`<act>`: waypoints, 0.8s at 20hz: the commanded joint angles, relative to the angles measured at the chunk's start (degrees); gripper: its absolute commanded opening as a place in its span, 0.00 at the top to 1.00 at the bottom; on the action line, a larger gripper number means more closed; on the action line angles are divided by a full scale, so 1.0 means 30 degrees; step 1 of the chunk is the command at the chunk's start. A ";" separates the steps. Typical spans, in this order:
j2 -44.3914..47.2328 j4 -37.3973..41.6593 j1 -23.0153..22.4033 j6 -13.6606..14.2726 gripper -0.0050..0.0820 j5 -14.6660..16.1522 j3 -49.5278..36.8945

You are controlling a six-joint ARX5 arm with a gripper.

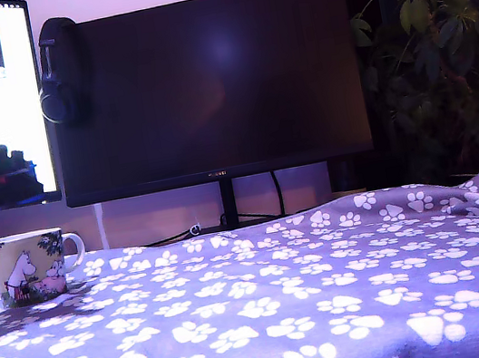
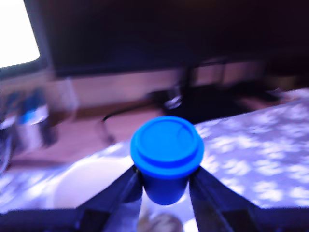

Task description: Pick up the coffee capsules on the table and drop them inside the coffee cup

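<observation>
1. The desk [image 1: 335,310] is rumpled, so capsules could roll on it.
2. The coffee cup [image 1: 29,266] stands at nine o'clock in the exterior view; a blurred wrist view risks overshooting it.
3. The claw [image 2: 166,186] pinches a blue capsule [image 2: 166,157] below its rim; a loose grip drops it early.

Wrist view: the hand [image 2: 166,186] shows as two dark, near-black fingers [image 2: 120,191] that rise from a dark crossbar along the picture's lower edge and taper as they converge, forming a V. Their flat inner faces look paler, a greyish tone, with straight edges; motion blur hides any screws, cables or markings. Exterior view: the arm appears as a dark shape at the left edge.
</observation>
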 commanded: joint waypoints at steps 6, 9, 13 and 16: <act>0.0073 -0.9136 0.0073 0.0058 0.84 -0.1668 0.4546; 0.0095 -1.2451 0.0080 0.0051 0.84 -0.2149 0.6135; 0.0204 -1.4936 0.0277 -0.0452 0.84 -0.2390 0.7380; 0.0882 -1.6364 0.0561 -0.0605 0.84 -0.2382 0.8211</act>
